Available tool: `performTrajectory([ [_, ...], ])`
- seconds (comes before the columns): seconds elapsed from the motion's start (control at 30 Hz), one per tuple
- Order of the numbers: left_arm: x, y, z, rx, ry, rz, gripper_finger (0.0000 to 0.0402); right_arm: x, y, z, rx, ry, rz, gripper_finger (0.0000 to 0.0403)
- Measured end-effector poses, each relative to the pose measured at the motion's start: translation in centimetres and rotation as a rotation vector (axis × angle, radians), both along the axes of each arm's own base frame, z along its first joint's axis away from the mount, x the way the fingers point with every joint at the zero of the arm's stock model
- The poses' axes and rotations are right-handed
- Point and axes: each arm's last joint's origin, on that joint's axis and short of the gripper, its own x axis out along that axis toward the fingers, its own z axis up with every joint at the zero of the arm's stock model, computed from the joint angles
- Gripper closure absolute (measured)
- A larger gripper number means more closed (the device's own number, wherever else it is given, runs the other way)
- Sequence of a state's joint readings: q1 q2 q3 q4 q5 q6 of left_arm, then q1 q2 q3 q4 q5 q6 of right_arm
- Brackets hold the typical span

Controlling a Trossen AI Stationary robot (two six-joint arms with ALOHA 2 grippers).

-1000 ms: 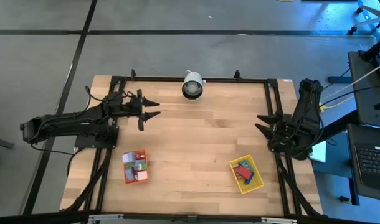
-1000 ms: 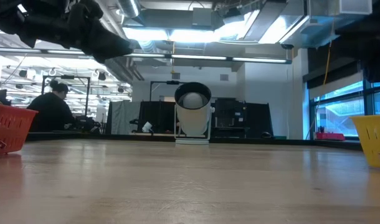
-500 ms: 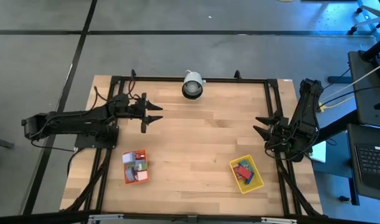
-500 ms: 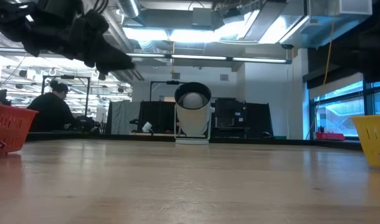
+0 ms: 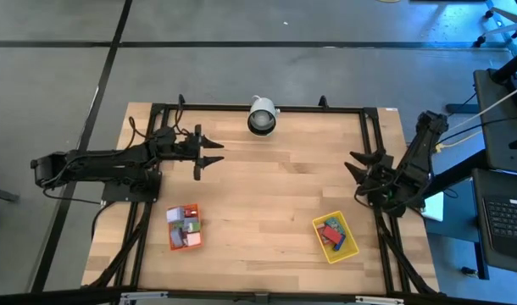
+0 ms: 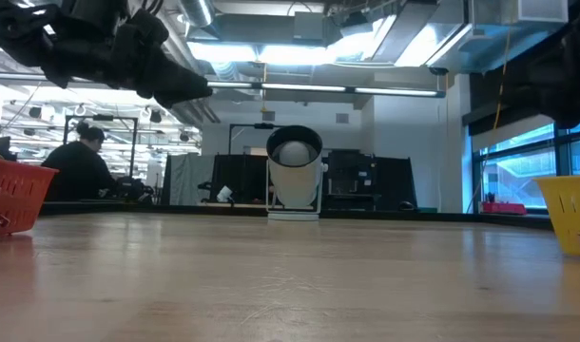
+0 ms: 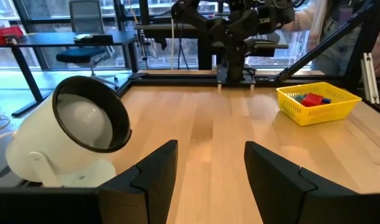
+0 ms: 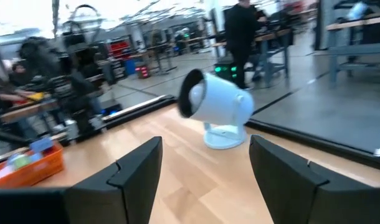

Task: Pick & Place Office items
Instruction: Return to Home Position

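Note:
The office items are small coloured pieces. Several lie in the orange tray (image 5: 184, 226) at the near left, and a red and a teal one lie in the yellow tray (image 5: 336, 236) at the near right. My left gripper (image 5: 214, 153) hovers above the table's far left part, pointing toward the right edge, open with nothing between its fingers (image 7: 156, 177). My right gripper (image 5: 353, 163) hangs at the right edge, pointing toward the left, also open with nothing between its fingers (image 8: 137, 171). Both are well clear of the trays.
A white round device (image 5: 261, 116) on a stand sits at the middle of the far edge, between the two grippers. Black frame rails (image 5: 373, 144) run along the table's sides. Bare wood (image 5: 275, 186) lies between the trays and the arms. A person (image 6: 79, 161) sits in the room beyond.
My left arm has sunk a little and eased toward the table's middle. My right arm has also come down slightly at the right edge and turned a bit. Neither gripper's gap has changed, and the trays and their pieces have stayed put.

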State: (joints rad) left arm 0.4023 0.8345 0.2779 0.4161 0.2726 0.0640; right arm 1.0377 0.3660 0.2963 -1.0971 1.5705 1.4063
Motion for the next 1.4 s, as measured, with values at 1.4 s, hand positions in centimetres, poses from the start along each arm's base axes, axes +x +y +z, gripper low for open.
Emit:
performTrajectory([
  [1.4, 2.8, 2.0, -2.1, -0.018, -0.054, -0.083, 0.0219, 0.5, -4.5, 0.3, -0.034, 0.046, -0.817, 0.016],
])
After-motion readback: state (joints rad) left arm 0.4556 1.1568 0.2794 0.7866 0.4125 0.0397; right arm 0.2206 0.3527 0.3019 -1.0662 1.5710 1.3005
